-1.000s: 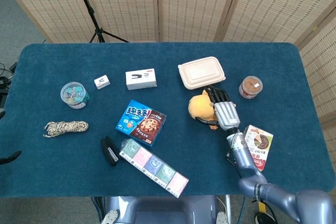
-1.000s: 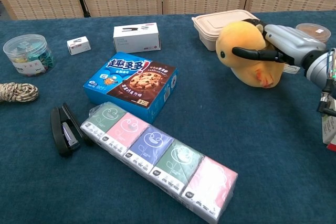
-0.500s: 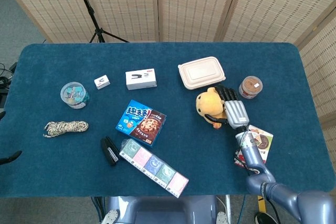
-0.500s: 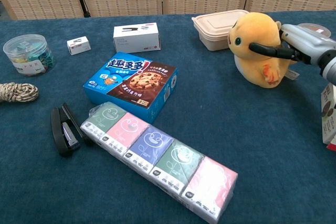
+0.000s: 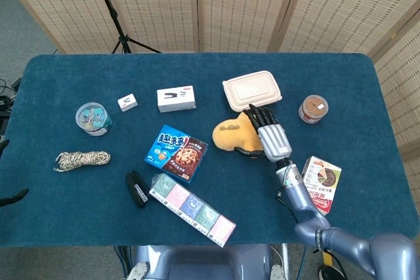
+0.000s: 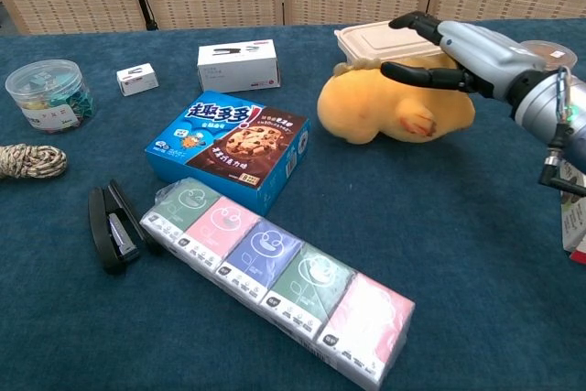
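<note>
A yellow plush toy (image 5: 231,136) (image 6: 380,112) lies tipped on its side near the middle right of the blue table, its head toward the cookie box (image 5: 176,153) (image 6: 229,146). My right hand (image 5: 268,136) (image 6: 458,52) is open against its right end, thumb across the front and the other fingers over the top and back. A beige takeout container (image 5: 252,90) (image 6: 375,41) stands just behind the toy. My left hand's fingertips show only at the left edge of the head view.
A brown-lidded cup (image 5: 313,108) and a snack packet (image 5: 323,181) lie to the right. A tissue pack row (image 6: 279,276), black stapler (image 6: 112,224), white box (image 6: 238,65), small white box (image 6: 137,79), clip jar (image 6: 46,95) and rope coil (image 6: 27,160) fill the left.
The plush toy stood upright against my right hand a moment ago; now hand and toy have moved left and the toy is tipped onto its side.
</note>
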Controlling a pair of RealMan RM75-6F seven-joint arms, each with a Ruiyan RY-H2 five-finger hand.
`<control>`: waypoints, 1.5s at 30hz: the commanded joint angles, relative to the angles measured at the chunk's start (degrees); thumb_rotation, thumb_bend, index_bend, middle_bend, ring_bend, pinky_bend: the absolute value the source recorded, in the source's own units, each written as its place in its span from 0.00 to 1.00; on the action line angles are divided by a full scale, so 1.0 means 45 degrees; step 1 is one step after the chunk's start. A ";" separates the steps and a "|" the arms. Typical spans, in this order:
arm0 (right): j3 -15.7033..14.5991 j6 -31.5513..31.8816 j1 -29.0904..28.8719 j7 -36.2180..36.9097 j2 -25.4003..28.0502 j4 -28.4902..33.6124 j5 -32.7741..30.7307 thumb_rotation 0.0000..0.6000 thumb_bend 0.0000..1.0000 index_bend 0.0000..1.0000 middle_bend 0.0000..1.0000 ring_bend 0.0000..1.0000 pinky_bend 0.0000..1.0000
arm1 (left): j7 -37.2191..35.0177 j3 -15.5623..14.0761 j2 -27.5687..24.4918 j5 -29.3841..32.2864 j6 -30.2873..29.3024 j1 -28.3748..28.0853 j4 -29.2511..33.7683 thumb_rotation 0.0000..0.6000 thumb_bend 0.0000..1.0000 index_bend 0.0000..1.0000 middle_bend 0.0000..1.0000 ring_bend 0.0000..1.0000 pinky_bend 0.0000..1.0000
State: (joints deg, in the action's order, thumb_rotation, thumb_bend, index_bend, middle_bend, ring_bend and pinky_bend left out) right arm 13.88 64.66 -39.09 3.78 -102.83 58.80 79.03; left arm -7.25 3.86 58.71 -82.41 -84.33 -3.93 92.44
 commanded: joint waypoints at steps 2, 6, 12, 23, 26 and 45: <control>0.0410 -0.0117 -0.0512 -0.1139 -0.0599 -0.0179 -0.0351 0.06 0.00 0.00 0.00 0.00 0.00 | -0.0077 0.0030 -0.0019 0.0051 0.0014 -0.0004 -0.0011 1.00 0.00 0.00 0.00 0.00 0.00; 0.0618 -0.0141 -0.0933 -0.2182 -0.1106 -0.0493 -0.0511 0.06 0.00 0.00 0.00 0.00 0.00 | -0.0127 0.0042 -0.0045 0.0087 0.0081 -0.0028 -0.0028 1.00 0.00 0.00 0.00 0.00 0.00; 0.0530 -0.0347 -0.1195 -0.2680 -0.1671 -0.0865 -0.0654 0.07 0.00 0.00 0.00 0.00 0.00 | -0.0285 0.0050 -0.0093 0.0107 0.0095 -0.0020 -0.0064 1.00 0.00 0.00 0.00 0.00 0.00; -0.0397 -0.0068 -0.0572 -0.2615 -0.2182 -0.2635 -0.0314 0.07 0.00 0.00 0.00 0.00 0.00 | -0.0542 0.0026 -0.0140 0.0049 0.0010 0.0048 -0.0144 1.00 0.00 0.00 0.00 0.00 0.00; -0.0406 0.0012 -0.0313 -0.2305 -0.2122 -0.3218 -0.0406 0.07 0.00 0.00 0.00 0.00 0.00 | -0.0602 0.0046 -0.0150 0.0102 0.0045 0.0042 -0.0172 1.00 0.00 0.00 0.00 0.00 0.00; -0.0885 0.0559 0.1467 -0.0617 -0.0280 -0.2038 -0.0369 0.07 0.00 0.00 0.00 0.00 0.00 | -0.0046 0.0007 -0.0016 0.0103 0.0020 0.0048 -0.0021 1.00 0.00 0.00 0.00 0.00 0.00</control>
State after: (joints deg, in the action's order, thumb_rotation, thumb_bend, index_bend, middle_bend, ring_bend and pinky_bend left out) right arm 9.88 67.42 -32.72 0.73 -104.32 49.44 77.60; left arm -7.46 3.89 58.64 -81.95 -84.24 -3.72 92.34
